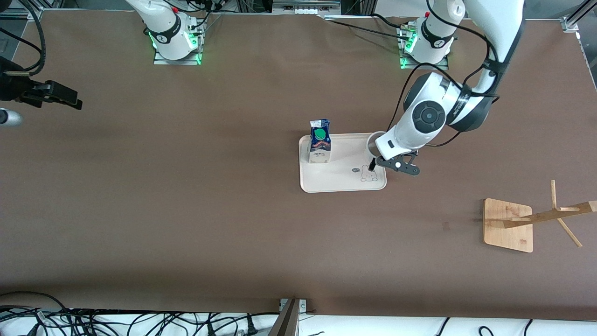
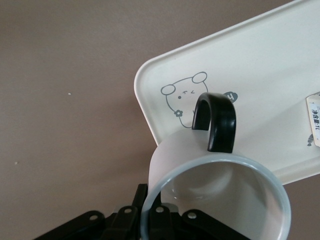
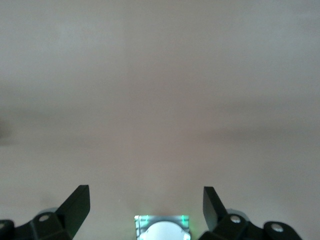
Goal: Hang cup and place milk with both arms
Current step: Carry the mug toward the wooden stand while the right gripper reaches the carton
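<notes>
The cup (image 2: 220, 200) is a white mug with a black loop handle (image 2: 216, 120). My left gripper (image 2: 150, 202) is shut on its rim, one finger inside and one outside. In the front view the left gripper (image 1: 381, 154) holds the cup (image 1: 374, 141) over the tray's corner toward the left arm's end, and the wrist hides most of it. The smiley face is hidden. The milk (image 1: 320, 144) stands upright on the cream tray (image 1: 336, 185), blue with a green cap; its edge shows in the left wrist view (image 2: 314, 120). My right gripper (image 1: 70, 99) waits open and empty (image 3: 146, 200) at the right arm's end.
A wooden mug rack (image 1: 508, 224) with slanted pegs stands toward the left arm's end, nearer to the front camera than the tray. The tray (image 2: 145, 100) has a small bear drawing. Cables lie along the table's front edge.
</notes>
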{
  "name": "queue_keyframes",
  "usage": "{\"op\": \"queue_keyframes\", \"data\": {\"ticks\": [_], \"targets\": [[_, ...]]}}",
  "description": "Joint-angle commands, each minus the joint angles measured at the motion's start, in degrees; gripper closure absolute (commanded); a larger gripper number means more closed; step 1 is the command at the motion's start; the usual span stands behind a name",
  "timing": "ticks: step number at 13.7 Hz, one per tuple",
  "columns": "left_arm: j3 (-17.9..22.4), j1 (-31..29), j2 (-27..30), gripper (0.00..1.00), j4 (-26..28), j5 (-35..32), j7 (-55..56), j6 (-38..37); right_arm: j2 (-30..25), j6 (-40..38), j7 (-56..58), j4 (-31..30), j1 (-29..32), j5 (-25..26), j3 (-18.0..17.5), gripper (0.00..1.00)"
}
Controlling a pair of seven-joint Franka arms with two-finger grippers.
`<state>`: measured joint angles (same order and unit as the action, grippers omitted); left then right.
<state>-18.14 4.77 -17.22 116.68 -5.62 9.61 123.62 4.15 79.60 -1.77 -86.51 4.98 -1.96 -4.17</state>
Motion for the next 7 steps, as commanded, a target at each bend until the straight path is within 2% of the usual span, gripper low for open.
{"op": "queue_keyframes", "data": {"ticks": [1,4,7], "targets": [[-0.41,-1.69,4.73,1.0,0.57,-0.09,-1.26,-3.2,0.59,-1.81,0.54,0.03,-0.32,-4.44,-0.57,0.0],[1.43,-4.23,9.91,1.0,0.57,1.14,-6.0,-5.93,3.22,-0.85,0.62,1.07,-3.74,-10.58,-0.92,0.0],[5.73,-6.78,14.31,1.0,-0.4,3.76,-14.06,-7.08,9.19,-0.5,-0.85,5.9,-11.1,-12.1,-1.45,0.0]]}}
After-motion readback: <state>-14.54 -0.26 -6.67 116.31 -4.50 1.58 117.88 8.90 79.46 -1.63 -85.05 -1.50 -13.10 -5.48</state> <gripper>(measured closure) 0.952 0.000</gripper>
